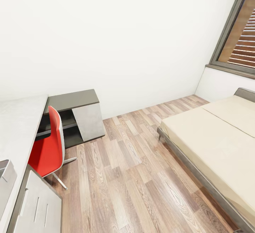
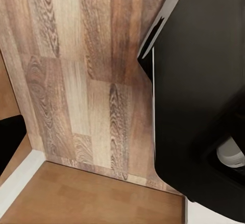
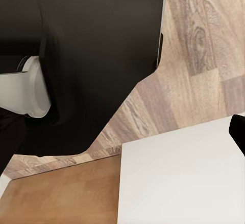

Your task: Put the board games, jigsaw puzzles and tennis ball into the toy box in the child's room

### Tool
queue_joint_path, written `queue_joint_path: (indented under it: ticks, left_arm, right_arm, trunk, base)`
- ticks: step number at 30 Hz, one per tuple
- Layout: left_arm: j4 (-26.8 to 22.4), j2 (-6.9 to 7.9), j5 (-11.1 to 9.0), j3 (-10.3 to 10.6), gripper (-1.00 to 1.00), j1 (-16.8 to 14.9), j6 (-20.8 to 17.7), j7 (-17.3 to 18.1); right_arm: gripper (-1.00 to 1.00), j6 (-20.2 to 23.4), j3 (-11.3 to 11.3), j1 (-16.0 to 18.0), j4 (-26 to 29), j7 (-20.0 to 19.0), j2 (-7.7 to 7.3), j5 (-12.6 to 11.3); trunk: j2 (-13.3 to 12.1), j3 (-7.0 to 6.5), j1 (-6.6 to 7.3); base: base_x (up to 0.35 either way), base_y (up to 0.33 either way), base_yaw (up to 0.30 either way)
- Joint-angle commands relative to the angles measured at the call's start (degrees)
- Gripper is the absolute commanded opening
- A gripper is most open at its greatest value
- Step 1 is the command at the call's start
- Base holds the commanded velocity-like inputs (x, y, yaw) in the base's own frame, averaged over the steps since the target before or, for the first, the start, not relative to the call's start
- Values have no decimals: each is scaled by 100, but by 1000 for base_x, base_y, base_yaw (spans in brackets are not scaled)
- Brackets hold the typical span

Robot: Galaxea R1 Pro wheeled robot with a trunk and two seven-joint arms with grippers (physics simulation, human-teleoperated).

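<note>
The board games, puzzles and tennis ball are out of view; only a corner of the toy box shows. In the head view a white table runs along the left and a bed with a beige mattress stands at the right; the part of the mattress I see carries nothing. A dark shape, perhaps one fingertip, sits at the frame edge in the left wrist view and in the right wrist view. Both wrist cameras look down at wooden floor and the robot's black body.
A red chair stands at the table, with a low dark cabinet beyond it. A grey drawer unit is at the lower left, and the toy box's grey corner at the left edge. Wooden floor lies between table and bed. A window is at the upper right.
</note>
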State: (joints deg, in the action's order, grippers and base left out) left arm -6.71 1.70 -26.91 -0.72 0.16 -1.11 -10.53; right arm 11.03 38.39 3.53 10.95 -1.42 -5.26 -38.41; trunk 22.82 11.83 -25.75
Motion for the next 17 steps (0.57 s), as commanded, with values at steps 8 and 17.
queue_joint_path:
  ticks: [8, 17]
  left_arm:
    - [-14, 4, -13, -7, 100, 1, -12, -19]
    - [-14, 5, -15, -7, 100, 2, -12, -19]
  right_arm:
    - [100, 30, 11, 4, 12, -7, -6, -8]
    - [100, 30, 11, 5, 12, -7, -8, -9]
  trunk:
    - [10, 10, -3]
    - [10, 10, -3]
  base:
    - [0, 0, 0]
    - [0, 0, 0]
